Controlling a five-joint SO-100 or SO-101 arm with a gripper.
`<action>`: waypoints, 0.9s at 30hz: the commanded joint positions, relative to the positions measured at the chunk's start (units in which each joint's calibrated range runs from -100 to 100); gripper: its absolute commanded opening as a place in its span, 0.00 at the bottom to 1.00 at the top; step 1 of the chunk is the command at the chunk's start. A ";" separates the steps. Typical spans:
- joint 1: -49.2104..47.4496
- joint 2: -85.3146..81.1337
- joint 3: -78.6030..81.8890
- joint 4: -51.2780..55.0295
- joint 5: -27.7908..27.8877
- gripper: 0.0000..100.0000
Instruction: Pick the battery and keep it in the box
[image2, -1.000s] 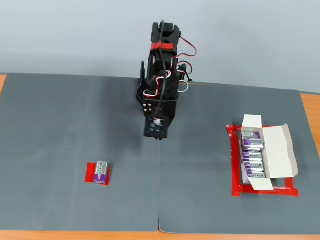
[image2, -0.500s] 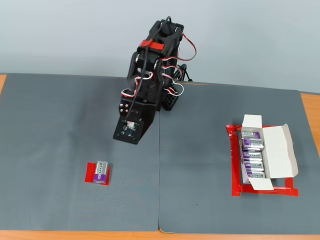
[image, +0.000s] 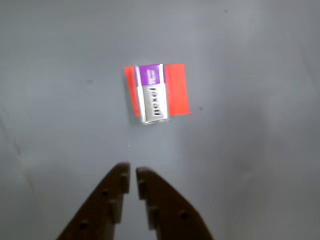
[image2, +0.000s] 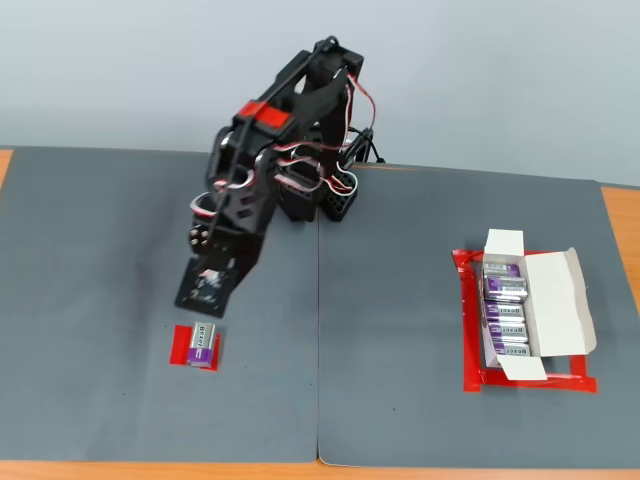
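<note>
In the wrist view the pincer hangs above the grey mat with its tips nearly together, gripping nothing. The battery lies ahead on a red tape patch. Unless the tips spread before descending, they would likely strike its top and knock it aside. Its silver band seems to read "Bexel".

In the fixed view the battery sits well apart from the box, which already holds similar batteries; lettering there is too small to read.

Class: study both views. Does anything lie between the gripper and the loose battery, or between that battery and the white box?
Nothing visible: only bare grey mat separates the gripper from the battery, and the battery from the box.
</note>
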 joint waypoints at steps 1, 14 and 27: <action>1.85 4.40 -4.71 -3.24 1.35 0.02; 0.73 14.83 -5.44 -12.18 4.27 0.03; -3.38 16.61 -4.53 -11.40 3.80 0.24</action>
